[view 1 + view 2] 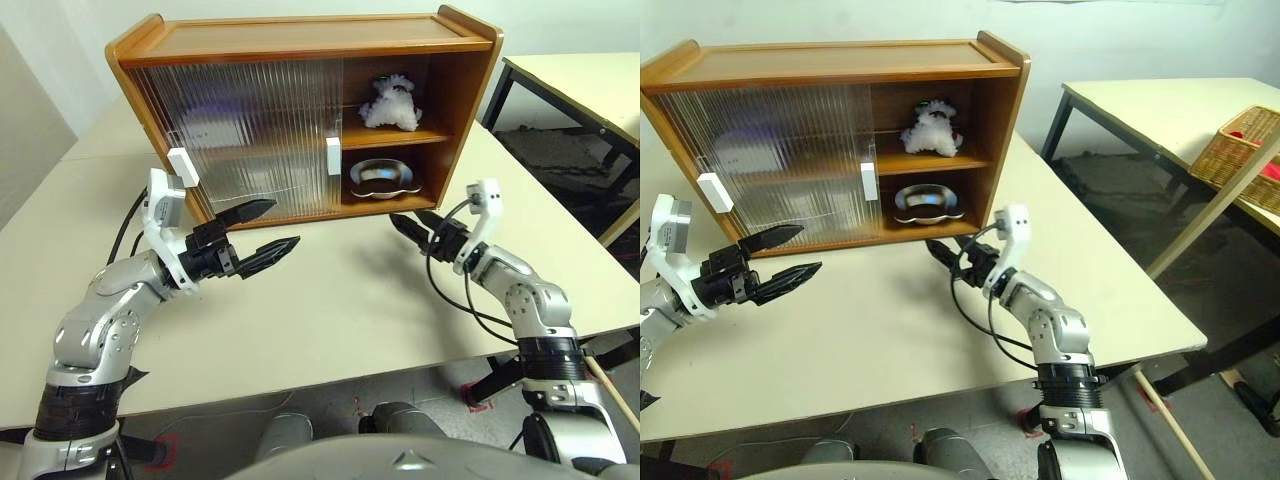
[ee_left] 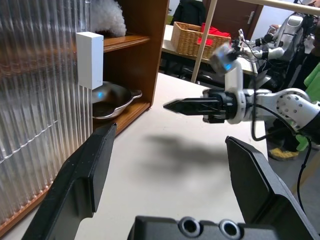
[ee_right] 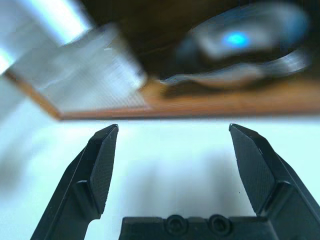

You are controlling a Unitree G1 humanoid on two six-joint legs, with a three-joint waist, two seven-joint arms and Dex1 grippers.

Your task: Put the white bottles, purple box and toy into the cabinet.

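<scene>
At the left of the head view the left end effector (image 1: 262,229) hovers level over the desk (image 1: 330,310), fingers spread and empty, just before the cabinet (image 1: 300,120) and its ribbed doors. In the open right compartment, upper centre, the toy (image 1: 391,103) sits on the upper shelf above a steel bowl (image 1: 380,180). At the right, the right end effector (image 1: 412,222) is also released and empty, pointing toward the bowl's shelf. Likely next: sliding a door by its white handle (image 1: 332,157), keeping fingers clear of the bowl.
</scene>
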